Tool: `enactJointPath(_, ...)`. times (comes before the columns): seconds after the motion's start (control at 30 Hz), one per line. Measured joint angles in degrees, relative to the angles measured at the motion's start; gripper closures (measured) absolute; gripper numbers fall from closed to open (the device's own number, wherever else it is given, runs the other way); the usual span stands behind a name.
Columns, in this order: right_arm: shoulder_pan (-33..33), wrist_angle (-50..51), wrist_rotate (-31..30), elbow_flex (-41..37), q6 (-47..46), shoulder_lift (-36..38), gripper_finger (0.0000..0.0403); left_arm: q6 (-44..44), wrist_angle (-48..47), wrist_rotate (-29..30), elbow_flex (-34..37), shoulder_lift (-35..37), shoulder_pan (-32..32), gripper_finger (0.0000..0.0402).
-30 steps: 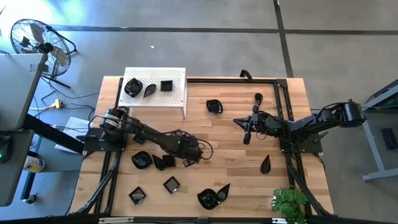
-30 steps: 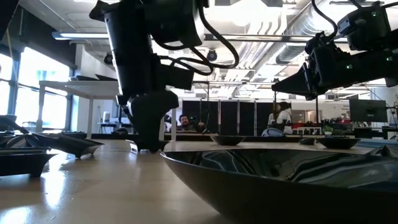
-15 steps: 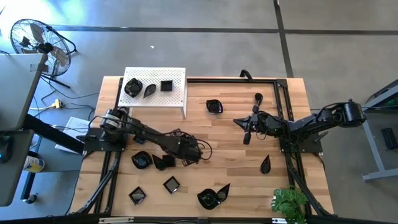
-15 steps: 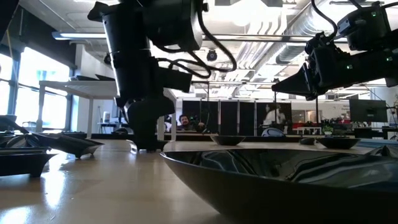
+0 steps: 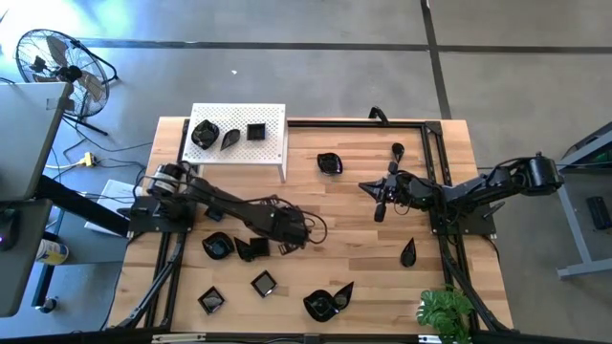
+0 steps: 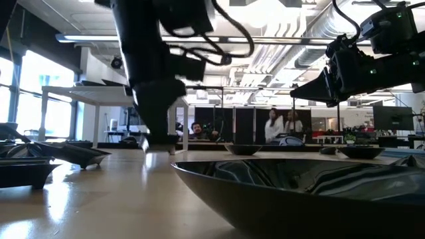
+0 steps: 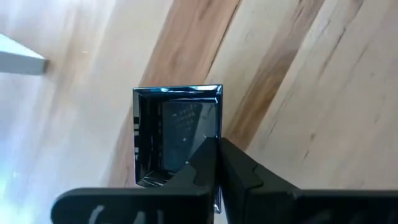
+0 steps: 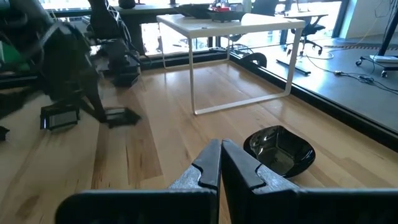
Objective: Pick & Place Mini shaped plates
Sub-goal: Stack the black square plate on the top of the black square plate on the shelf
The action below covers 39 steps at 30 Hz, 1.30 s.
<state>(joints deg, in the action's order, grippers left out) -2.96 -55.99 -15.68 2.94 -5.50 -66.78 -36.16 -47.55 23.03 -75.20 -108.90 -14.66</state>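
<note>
My left gripper (image 5: 290, 241) (image 7: 217, 144) stands over the table's near-left middle, shut on a small glossy black square plate (image 7: 177, 134). Around it other mini shaped plates rest flat on the wood: a round one (image 5: 218, 246), one beside it (image 5: 251, 248) and a square one (image 5: 264, 283). Three more sit on the white perforated stand (image 5: 239, 122). My right gripper (image 5: 380, 205) (image 8: 219, 155) waits shut above the table's right middle. A wavy round plate (image 8: 278, 149) lies ahead of it. My left gripper pinches one side wall of the square plate (image 7: 214, 127) between its fingers, one finger over the hollow and one outside the wall. The fingers slant steeply down from above. The plate hangs at the fingertips, hollow side up, a little above the wood.
More plates lie near the front edge (image 5: 211, 300) (image 5: 325, 303) and on the right (image 5: 408, 253) (image 5: 397, 150) (image 5: 330, 162). A black frame rail (image 5: 435, 172) runs along the table's right side. A green plant (image 5: 445, 311) stands at the near right corner.
My left gripper has shut on the square plate's wall and then risen a little, taking the plate up off the wood.
</note>
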Motion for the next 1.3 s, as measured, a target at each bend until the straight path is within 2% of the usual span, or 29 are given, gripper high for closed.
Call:
enactJointPath(0.27,0.0,-0.1,0.4,0.0,0.0,0.0,0.0401,8.5,-10.3,3.6,-10.2,0.4,-0.8,0.0397)
enactJointPath(0.47,0.0,0.0,1.2,0.0,0.0,0.0,0.0401,14.7,-17.0,7.3,-15.4,0.8,-0.7,0.0397)
enactJointPath(0.87,0.0,-0.5,1.9,0.0,0.0,0.0,0.0402,24.3,-21.8,10.6,-15.4,13.6,1.3,0.04)
enactJointPath(1.1,0.0,-1.2,2.7,0.0,-0.4,0.0,0.0401,35.4,-21.8,10.5,-14.1,18.6,9.3,0.0401)
enactJointPath(1.3,0.0,-1.2,2.7,0.0,-0.5,0.0,0.0401,42.6,-20.8,6.8,-9.4,23.5,17.5,0.0401)
